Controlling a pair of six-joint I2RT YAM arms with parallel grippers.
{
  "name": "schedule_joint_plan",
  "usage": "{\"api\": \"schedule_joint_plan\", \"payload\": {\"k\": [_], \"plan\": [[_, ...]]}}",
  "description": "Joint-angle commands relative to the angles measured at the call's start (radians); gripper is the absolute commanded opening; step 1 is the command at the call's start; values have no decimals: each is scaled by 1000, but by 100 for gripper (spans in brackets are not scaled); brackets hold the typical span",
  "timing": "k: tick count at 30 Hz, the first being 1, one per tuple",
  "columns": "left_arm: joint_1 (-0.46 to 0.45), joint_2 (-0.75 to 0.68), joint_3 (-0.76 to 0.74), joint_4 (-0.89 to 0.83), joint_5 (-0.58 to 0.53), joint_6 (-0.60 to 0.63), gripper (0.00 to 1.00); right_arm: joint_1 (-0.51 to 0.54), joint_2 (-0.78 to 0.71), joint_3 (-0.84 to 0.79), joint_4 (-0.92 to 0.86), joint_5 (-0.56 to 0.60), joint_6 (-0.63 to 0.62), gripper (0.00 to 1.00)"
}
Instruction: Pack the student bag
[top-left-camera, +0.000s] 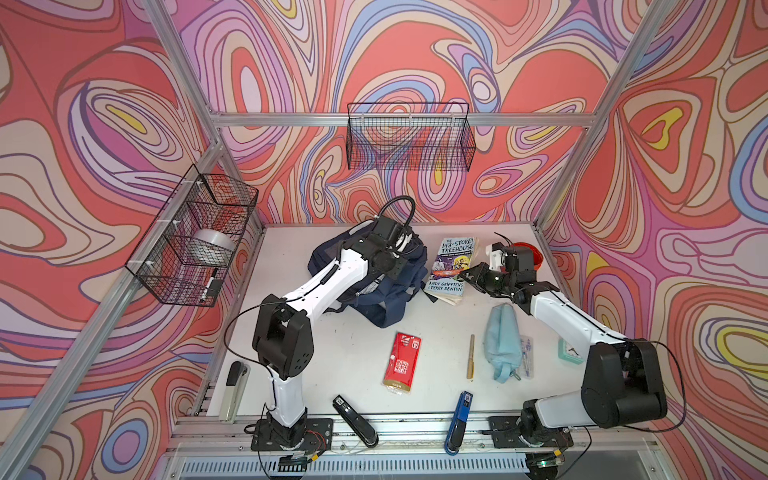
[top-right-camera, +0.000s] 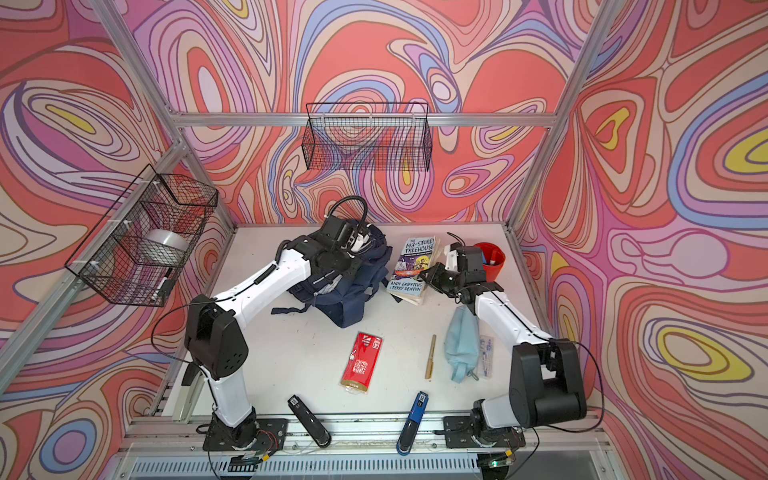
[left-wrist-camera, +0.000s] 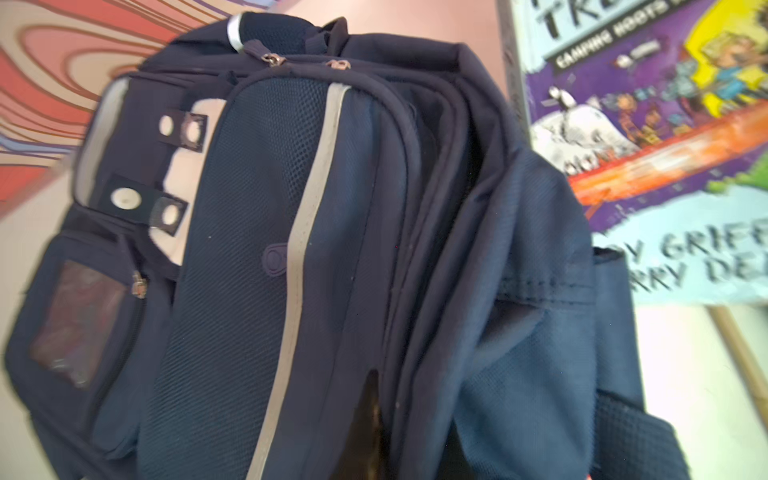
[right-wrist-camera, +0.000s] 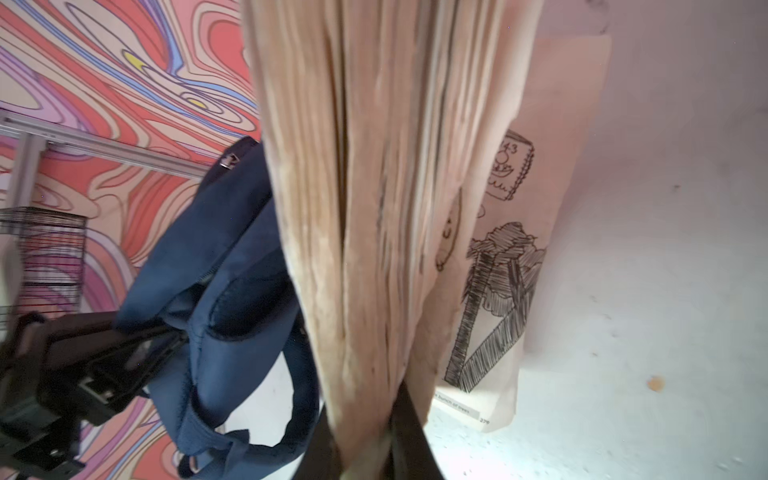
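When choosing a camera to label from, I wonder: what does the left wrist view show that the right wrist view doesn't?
Only left wrist: the student bag's striped front with its zip pulls, and the book's colourful cover. Only right wrist: the book's fanned page edges, a page with a drawing, and the right gripper clamped on them. Both: student bag, book, white table.

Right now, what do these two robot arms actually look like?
Both the left arm and right arm have white shell segments between bulky black joints. Thin black cables loop alongside; a ribbed black hose arches over the left wrist. The right tool is black.
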Motion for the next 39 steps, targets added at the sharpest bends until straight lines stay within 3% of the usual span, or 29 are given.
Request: {"api": "schedule_joint_plan", "payload": {"k": [1,4,9,10,13,16,19,28,33,37,38,39], "plan": [[2,-27,-15,10,121,26,0,-4,-9,31,130,-55,42,0],[-8,37,-32,-39,79,36,0,-6,-1,84,-4,38,-42,0],[-25,64,-124,8,43,20,2,-6,-2,86,-57,80,-92,0],[-28,65,-130,11,47,19,8,-6,-2,82,-60,87,-98,0],[-49,83,-103,5,9,18,52,-6,8,88,-87,104,-120,0],[-85,119,-37,-15,-98,18,69,-5,11,89,-98,126,-131,0],[-115,160,24,-3,-160,-15,77,-5,12,86,-99,127,-133,0],[-148,312,117,-18,-212,-5,82,-6,-7,91,-156,181,-164,0],[-176,359,185,-69,-306,-55,89,-5,-5,77,-154,184,-165,0],[-183,409,219,-95,-362,-62,81,-6,1,59,-132,168,-154,0],[-185,418,219,-94,-376,-53,75,-6,5,57,-131,163,-153,0],[-184,428,222,-95,-380,-42,58,-6,7,52,-124,158,-151,0]]}}
